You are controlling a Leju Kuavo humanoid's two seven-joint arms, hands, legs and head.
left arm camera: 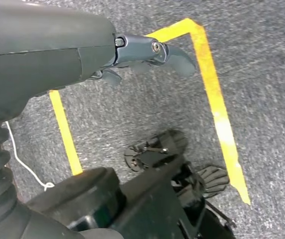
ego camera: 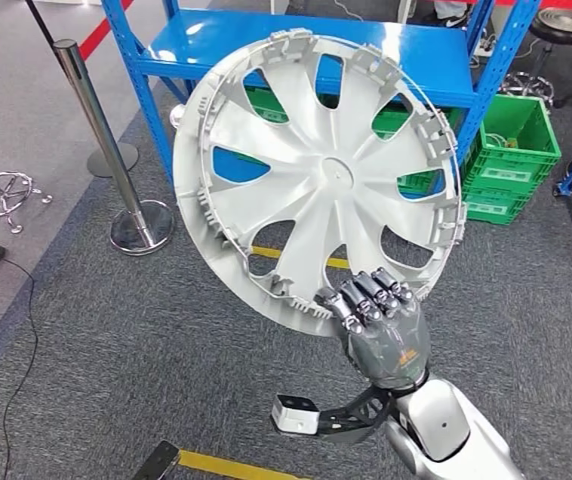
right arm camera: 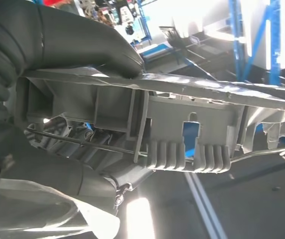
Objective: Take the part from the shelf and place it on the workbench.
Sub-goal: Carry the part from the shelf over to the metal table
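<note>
One right hand [ego camera: 379,325] grips the hubcap [ego camera: 317,180] by its rim, held up in front of the blue shelf [ego camera: 389,45], prob. for carrying; left hand [left arm camera: 148,52] hangs loose, w/ nothing in it.

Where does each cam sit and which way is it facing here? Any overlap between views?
Head view: high on the body, looking forward and down at the hubcap held by the right hand, blue shelf behind.
Left wrist view: behind the left hand, facing the carpet and yellow tape.
Right wrist view: behind the right hand, looking along the hubcap's rim.
Shared: head and right wrist views both show hubcap and right hand.
</note>
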